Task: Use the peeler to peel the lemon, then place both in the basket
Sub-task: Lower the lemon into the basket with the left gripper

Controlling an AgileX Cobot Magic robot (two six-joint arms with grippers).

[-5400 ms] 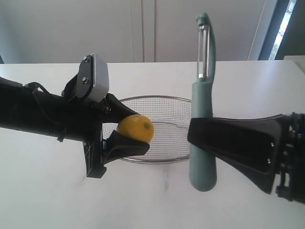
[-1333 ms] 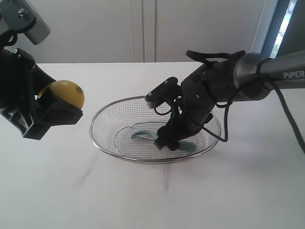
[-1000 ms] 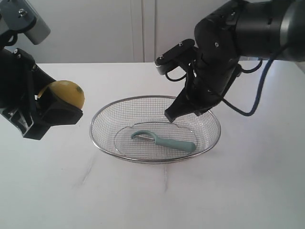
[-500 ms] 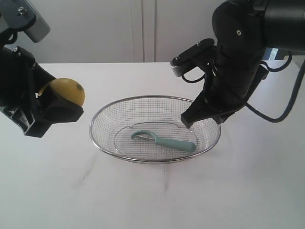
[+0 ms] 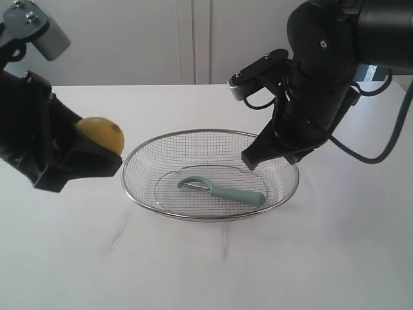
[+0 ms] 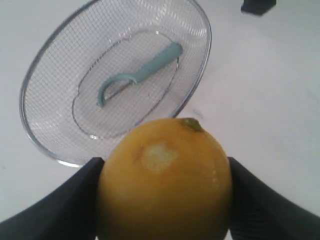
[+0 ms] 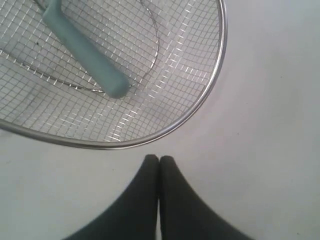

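Note:
The yellow lemon sits between the jaws of my left gripper, left of the basket and above the table. Up close the lemon shows a small pale peeled patch and a stem nub, and my left gripper is shut on it. The teal peeler lies flat inside the wire-mesh basket; the peeler and the basket also show past the lemon. My right gripper hangs shut and empty over the basket's right rim. In its own view the right gripper sits just outside the basket, with the peeler handle inside.
Everything stands on a white tabletop with a white wall and cabinet doors behind. The bulky black right arm rises above the basket's right side. A dark object shows at the edge of the left wrist view.
The right gripper let go of the peeler in the basket, rose and shifted right. The left gripper has just turned and moved slightly towards the basket with the lemon.

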